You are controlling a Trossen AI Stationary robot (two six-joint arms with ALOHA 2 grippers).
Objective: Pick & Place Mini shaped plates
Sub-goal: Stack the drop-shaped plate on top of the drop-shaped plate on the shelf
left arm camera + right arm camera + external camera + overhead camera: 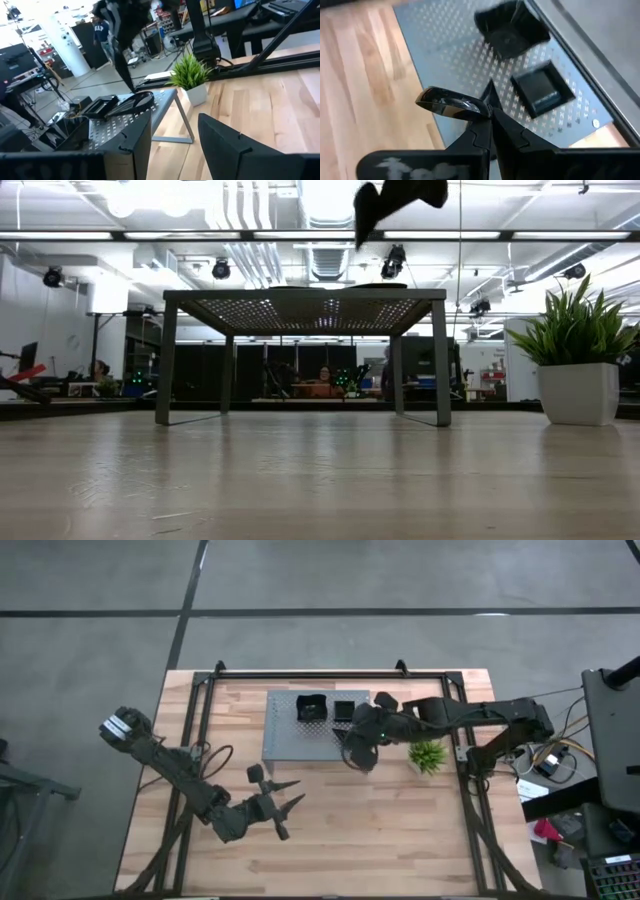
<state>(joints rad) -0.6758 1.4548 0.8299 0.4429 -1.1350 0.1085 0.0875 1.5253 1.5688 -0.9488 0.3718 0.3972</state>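
From above, the right gripper (358,753) hangs over the near edge of the grey rack (285,740). Behind it two black dishes sit on the rack: a bigger square dish (311,707) and a small square dish (344,709). A green plant (428,754) stands close on its outer side. The left gripper (285,810) waits well apart over bare wood, fingers partly open.

From table height, the rack stands like a little table with open room under it.

In the right wrist view, the right gripper's fingers (485,131) are pressed together on the rim of a shiny leaf-shaped dish (451,105), I think just above the rack.
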